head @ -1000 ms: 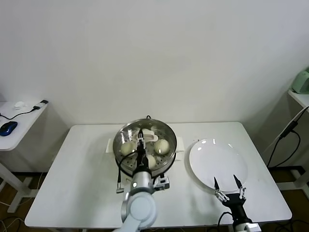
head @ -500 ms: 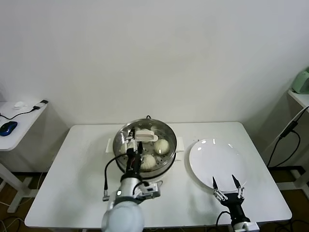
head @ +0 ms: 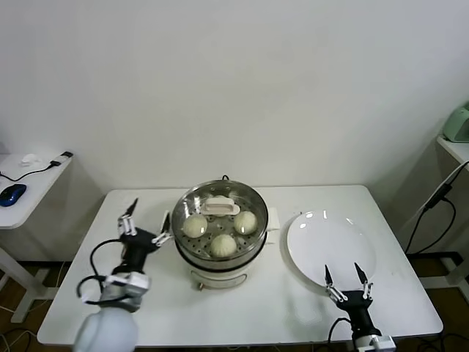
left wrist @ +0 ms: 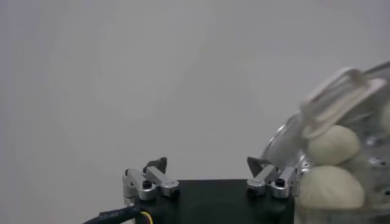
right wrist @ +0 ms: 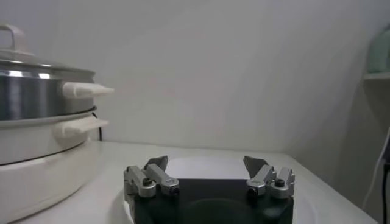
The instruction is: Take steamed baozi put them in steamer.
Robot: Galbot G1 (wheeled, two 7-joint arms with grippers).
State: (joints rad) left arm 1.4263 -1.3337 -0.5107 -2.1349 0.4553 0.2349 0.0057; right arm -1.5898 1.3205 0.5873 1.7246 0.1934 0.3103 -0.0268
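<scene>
Sitting lidded, steamer (head: 218,229) with baozi (head: 223,245), left gripper (head: 145,223) fingers spread, right gripper (head: 344,280) fingers spread.

a lab: bare white wall (head: 234,88), plain white table (head: 146,308), trailing cables (head: 432,213).

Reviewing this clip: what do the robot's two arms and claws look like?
The left claw has two slim dark pointed fingers with silver metal mounts on a black block, a rounded pale grey wrist housing and a looping black cable. The right claw matches: black body, silver-hinged dark pointed fingers.
</scene>
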